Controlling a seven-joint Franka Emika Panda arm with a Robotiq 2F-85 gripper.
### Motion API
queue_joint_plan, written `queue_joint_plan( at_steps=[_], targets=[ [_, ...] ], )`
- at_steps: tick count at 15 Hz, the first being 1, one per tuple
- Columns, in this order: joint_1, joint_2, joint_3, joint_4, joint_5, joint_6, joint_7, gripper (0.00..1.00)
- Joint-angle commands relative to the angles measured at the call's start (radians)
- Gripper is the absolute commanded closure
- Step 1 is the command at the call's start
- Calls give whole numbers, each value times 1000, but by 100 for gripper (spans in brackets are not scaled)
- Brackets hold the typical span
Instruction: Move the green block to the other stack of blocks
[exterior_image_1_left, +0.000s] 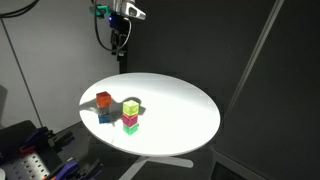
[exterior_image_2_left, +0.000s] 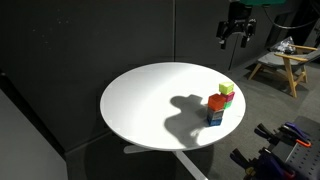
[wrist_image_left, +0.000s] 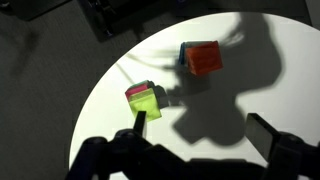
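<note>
The pale yellow-green block (exterior_image_1_left: 131, 106) tops a stack with a magenta cube (exterior_image_1_left: 131, 120) and a deeper green cube under it, on the round white table (exterior_image_1_left: 180, 115). It also shows in the other exterior view (exterior_image_2_left: 226, 90) and the wrist view (wrist_image_left: 144, 102). Beside it stands the other stack (exterior_image_1_left: 104, 108), an orange cube (wrist_image_left: 202, 58) on a grey cube on a blue cube (exterior_image_2_left: 216, 116). My gripper (exterior_image_1_left: 120, 38) hangs high above the table's far edge, open and empty, also seen in an exterior view (exterior_image_2_left: 236, 33). In the wrist view its fingers (wrist_image_left: 200, 130) straddle bare table.
Black curtains surround the table. A wooden armchair (exterior_image_2_left: 282, 66) stands at the back. Robot hardware and cables (exterior_image_1_left: 35, 155) sit beside the table's edge. My arm's shadow (wrist_image_left: 215, 100) falls across the tabletop.
</note>
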Motion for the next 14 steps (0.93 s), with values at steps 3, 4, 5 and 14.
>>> queue_joint_plan(
  at_steps=[3,4,5,14],
  targets=[
    [-4,3,-19,-42,-47,86,-85,0],
    [-6,2,-24,-52,-49,104,-96,0],
    [-7,2,-29,-61,-47,118,-107,0],
    [-19,36,-76,-130,-33,253,-182,0]
  ],
)
